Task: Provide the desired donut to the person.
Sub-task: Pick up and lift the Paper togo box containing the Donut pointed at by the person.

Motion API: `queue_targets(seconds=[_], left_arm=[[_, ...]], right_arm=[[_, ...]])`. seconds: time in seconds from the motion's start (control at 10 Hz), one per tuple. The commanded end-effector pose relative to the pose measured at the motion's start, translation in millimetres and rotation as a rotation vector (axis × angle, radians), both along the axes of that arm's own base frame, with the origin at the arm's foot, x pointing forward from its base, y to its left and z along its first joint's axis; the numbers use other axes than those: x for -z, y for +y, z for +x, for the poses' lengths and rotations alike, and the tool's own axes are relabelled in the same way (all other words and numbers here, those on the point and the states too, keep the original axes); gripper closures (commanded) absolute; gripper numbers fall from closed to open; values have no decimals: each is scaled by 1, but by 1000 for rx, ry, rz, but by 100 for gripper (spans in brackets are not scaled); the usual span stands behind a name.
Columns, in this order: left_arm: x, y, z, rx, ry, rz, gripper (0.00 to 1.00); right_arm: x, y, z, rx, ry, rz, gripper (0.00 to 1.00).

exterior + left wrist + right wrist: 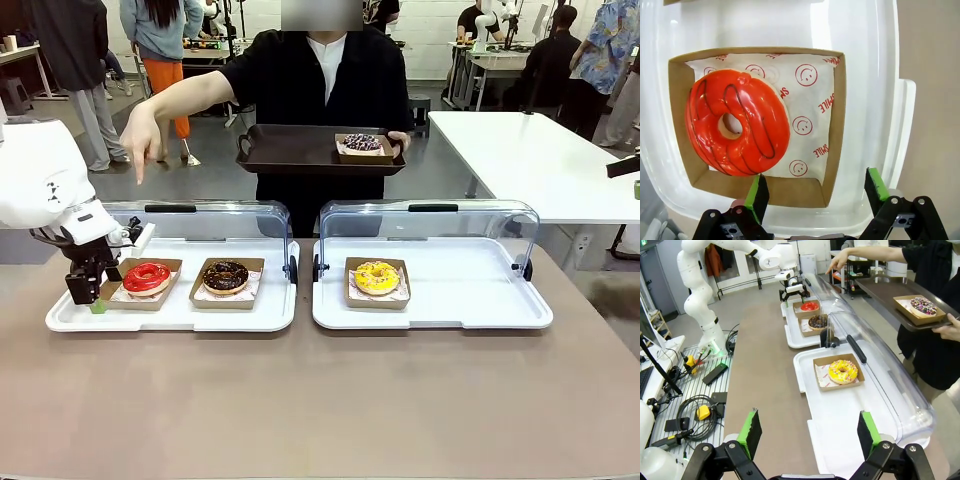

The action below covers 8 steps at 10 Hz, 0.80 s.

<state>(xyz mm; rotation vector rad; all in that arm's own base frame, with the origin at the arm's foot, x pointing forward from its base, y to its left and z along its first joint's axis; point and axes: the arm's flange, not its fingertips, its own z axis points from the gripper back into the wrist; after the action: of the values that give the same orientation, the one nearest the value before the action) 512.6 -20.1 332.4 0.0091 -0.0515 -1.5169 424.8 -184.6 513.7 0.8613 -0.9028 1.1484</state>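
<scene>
Three donuts sat on my side of the table, and the person's hand [140, 135] pointed down just beyond my left gripper [95, 303], which I took as a request for the red donut [147, 277]. That donut lay in its cardboard box [837, 125] directly ahead of the left gripper's spread fingers. One green pad [757, 195] hung over the box's near wall and the other stood outside the corner; I could not tell whether either touched it. I judged the approach as good as done, with nothing pinched yet. Closing on the box wall, lifting it and carrying it out to the dark tray [290, 150] the person held farther beyond the gripper were all left to do. That tray already carried a sprinkled donut [361, 142]. My right gripper [810, 432] hung spread and empty, with the yellow donut [842, 371] well ahead of it.
</scene>
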Motion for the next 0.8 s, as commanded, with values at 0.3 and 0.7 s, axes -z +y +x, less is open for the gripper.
queue_targets(seconds=[0.3,0.7], left_arm=[[4,3,4,26,9,-18,94],[5,5,3,25,13,-15,91]], right_arm=[[1,2,0,2,13,10,0],[1,2,0,2,13,10,0]])
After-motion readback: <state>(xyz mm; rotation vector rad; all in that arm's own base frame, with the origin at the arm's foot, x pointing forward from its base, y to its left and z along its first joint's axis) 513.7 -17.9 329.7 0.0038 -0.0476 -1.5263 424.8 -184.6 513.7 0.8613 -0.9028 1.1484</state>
